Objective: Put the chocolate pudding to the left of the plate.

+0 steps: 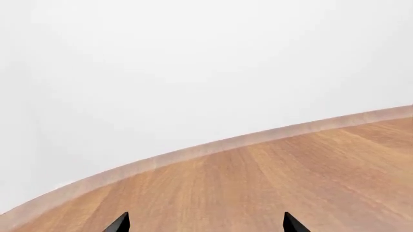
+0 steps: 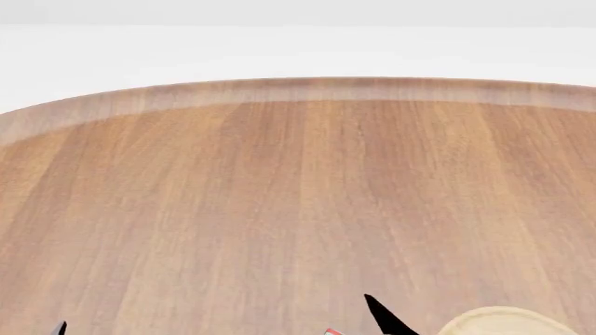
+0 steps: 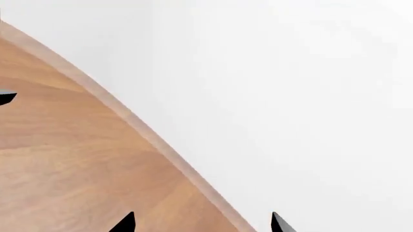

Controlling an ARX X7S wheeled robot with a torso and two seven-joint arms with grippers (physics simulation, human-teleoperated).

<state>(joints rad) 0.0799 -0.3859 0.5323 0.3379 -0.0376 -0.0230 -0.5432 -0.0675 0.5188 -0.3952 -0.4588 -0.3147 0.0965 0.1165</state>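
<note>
In the head view the plate, a light tan wooden disc, shows only its far rim at the bottom edge, right of centre. A tiny red and pale corner at the bottom edge, left of the plate, may be the chocolate pudding; the rest is out of view. One black fingertip of my right gripper rises between that corner and the plate. My left gripper is open and empty over bare wood. My right gripper is open and empty above the table's edge.
The round wooden table fills the head view, with its raised far rim against a white background. A black tip of my left gripper shows at the bottom left. Another black tip shows in the right wrist view.
</note>
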